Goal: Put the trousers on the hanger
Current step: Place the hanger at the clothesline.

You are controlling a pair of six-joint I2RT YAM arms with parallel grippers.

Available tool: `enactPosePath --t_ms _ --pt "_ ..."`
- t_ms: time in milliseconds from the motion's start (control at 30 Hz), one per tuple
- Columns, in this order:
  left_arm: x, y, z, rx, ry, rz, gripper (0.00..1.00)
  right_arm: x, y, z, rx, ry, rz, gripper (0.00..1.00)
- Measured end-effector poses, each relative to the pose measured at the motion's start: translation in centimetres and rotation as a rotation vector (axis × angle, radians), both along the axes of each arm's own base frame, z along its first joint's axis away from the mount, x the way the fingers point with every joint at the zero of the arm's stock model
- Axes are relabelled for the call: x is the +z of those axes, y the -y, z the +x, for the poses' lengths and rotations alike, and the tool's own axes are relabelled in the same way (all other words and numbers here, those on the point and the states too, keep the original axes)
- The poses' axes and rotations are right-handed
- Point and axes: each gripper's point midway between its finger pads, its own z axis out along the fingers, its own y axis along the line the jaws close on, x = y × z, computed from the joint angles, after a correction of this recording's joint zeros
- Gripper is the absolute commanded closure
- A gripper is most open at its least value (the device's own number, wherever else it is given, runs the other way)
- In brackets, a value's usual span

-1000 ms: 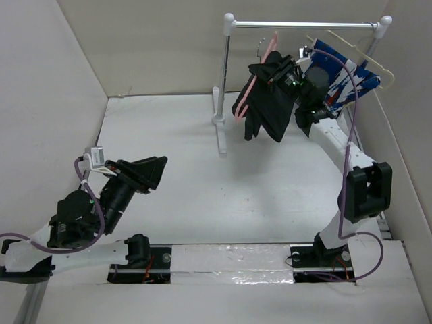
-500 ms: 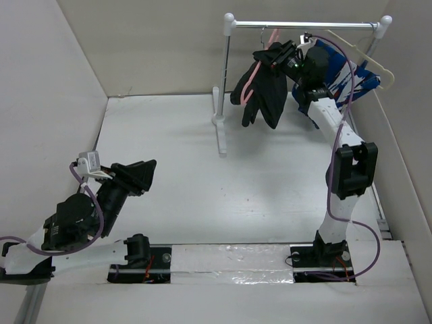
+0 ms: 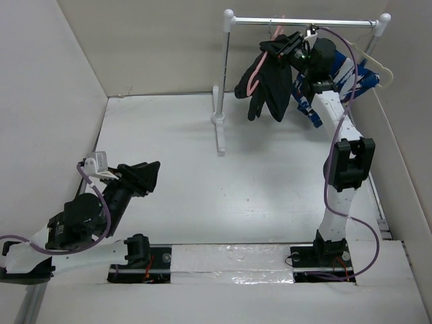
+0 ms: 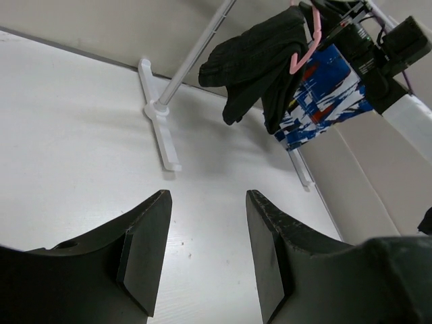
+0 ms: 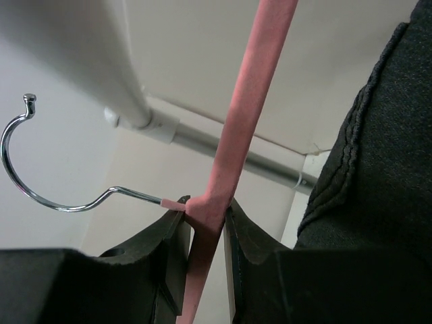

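While the left claw (image 4: 206,223) is held high over the table (image 3: 202,148), well to the left of the rail (image 3: 304,22), its fingers are standing apart with nothing between them. Up at the rail, the trousers (image 3: 270,88) are draping in a dark bundle over the hanger (image 5: 250,101), just under the rail's left half, so the main part of the job is looking done. The right claw (image 5: 206,236) is clenching the pink frame just below the wire hook (image 5: 142,196) (the hook is sitting close beside the rail, and whether it is resting over it I cannot tell). What is remaining, as I judge it, is seating the hook on the rail and letting go. Further right along the rail, a patterned garment (image 3: 358,77) is hanging.
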Motion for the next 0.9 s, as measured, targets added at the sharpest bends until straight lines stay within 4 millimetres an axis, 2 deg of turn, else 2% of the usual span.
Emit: enactPosePath --t_ms 133,233,300,367,467,500,533,600,633,667,833,867,900 --pt "0.2 -1.0 -0.1 0.009 0.010 -0.028 0.55 -1.6 0.5 1.3 -0.011 -0.024 -0.004 1.00" --pt "0.4 -1.4 -0.1 0.019 0.015 -0.039 0.55 -1.8 0.7 1.5 -0.007 -0.013 0.001 1.00" --pt "0.3 -1.4 0.0 0.021 0.016 -0.031 0.55 -2.1 0.8 1.6 -0.008 -0.011 0.000 1.00" --pt "0.3 -1.2 0.0 0.023 0.016 -0.022 0.55 -2.9 1.0 1.8 -0.011 -0.020 0.003 0.93" --pt "0.0 -0.7 0.2 0.027 0.012 0.006 0.55 -2.9 1.3 1.6 -0.012 0.013 0.012 0.96" --pt "-0.1 -0.5 0.2 0.028 0.011 0.017 0.55 -2.8 1.3 1.5 -0.012 0.019 0.012 0.92" --pt "-0.2 -0.3 0.3 0.027 0.009 0.028 0.55 -2.8 1.3 1.5 -0.012 0.027 0.010 0.76" --pt "-0.4 0.0 0.4 0.028 0.007 0.044 0.55 -2.9 1.3 1.5 -0.012 0.034 0.006 0.54" --pt "-0.4 0.1 0.4 0.029 0.007 0.047 0.55 -2.9 1.3 1.4 -0.011 0.041 0.000 0.36" --pt "-0.4 0.1 0.4 0.029 0.007 0.049 0.55 -3.0 1.3 1.3 -0.010 0.044 -0.007 0.29" --pt "-0.4 -0.1 0.5 0.040 0.008 0.054 0.54 -3.4 1.8 -0.3 -0.042 0.053 -0.064 0.22" --pt "-0.4 -0.2 0.5 0.041 0.008 0.055 0.53 -3.3 2.1 -0.7 -0.056 0.055 -0.083 0.00" --pt "-0.4 -0.2 0.5 0.043 0.009 0.056 0.53 -3.1 2.4 -1.2 -0.073 0.055 -0.099 0.00"
